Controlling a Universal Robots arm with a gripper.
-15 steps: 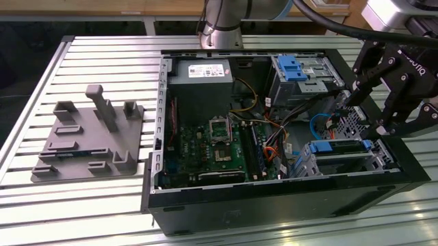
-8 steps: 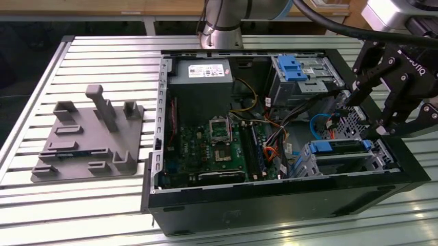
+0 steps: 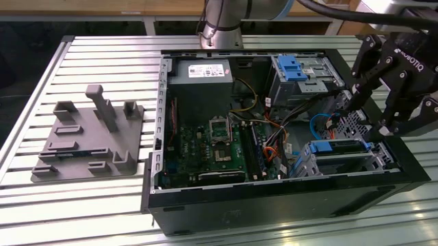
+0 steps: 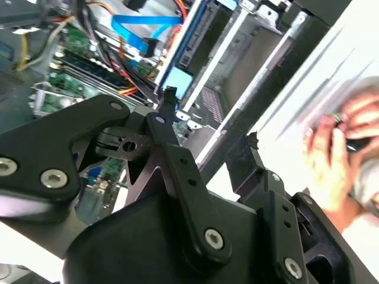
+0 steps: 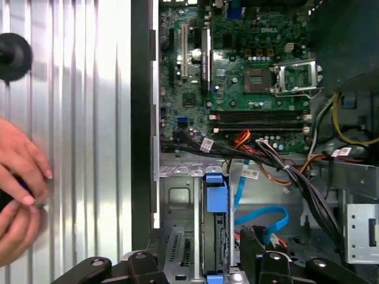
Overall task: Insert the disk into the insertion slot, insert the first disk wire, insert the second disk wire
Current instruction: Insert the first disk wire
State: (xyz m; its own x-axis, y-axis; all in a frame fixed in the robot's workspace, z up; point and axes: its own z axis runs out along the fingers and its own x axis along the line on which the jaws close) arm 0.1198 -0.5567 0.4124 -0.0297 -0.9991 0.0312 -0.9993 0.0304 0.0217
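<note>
The claw point(image 3: 364, 119) hangs spread and empty over the open computer case point(image 3: 274, 192), just above the insertion slot point(image 3: 306, 164). The disk point(image 3: 340, 147) sits in that slot, its blue caddy showing, with a blue flat cable point(image 3: 318, 125) curling beside it. A person's hand point(image 5: 18, 195) is over the table point(image 3: 102, 56) outside the case

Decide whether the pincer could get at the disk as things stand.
Probably yes. The pincer hangs open close beside the disk, the case lies open on top, and nothing sits between them, though a blue wire runs nearby.

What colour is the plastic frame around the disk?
Bright blue, seen best on the disk in the exterior view.
</note>
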